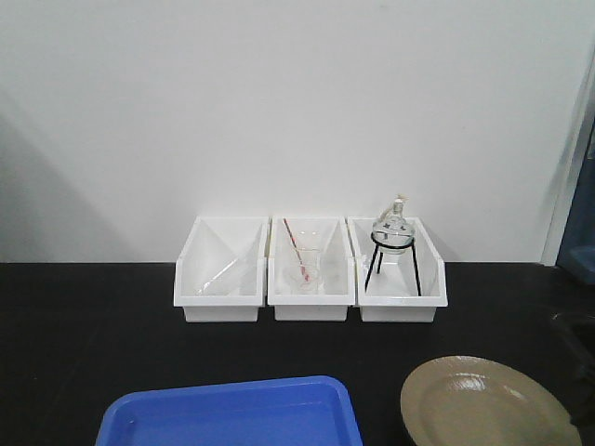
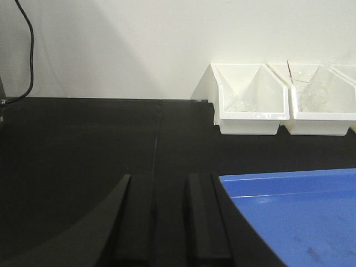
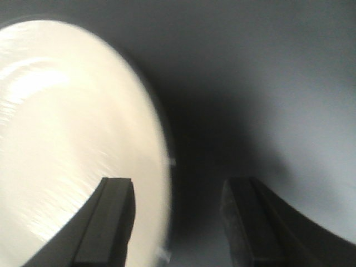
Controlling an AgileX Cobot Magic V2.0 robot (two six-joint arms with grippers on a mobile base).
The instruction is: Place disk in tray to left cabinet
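Disk point(image 1: 485, 406) tan-beige; tray point(image 1: 232, 413) bright blue; bins point(image 1: 310, 302) white; thin rod point(image 1: 293, 243) red; tabletop point(image 1: 84, 334) black; wall point(image 1: 279, 93) white.

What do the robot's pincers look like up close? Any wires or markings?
Both are plain black. The left pincer has two matte fingers, flat-faced and widening toward the base, the outer one curving away. The right pincer has the same squared-off dark fingers, one with a slightly rough face. No markings or wires show on them.

I see a black table point(image 1: 84, 344) carrying 3 white bins point(image 1: 309, 279) far, blue tray point(image 1: 232, 409) near, disk point(image 1: 479, 404) near right.
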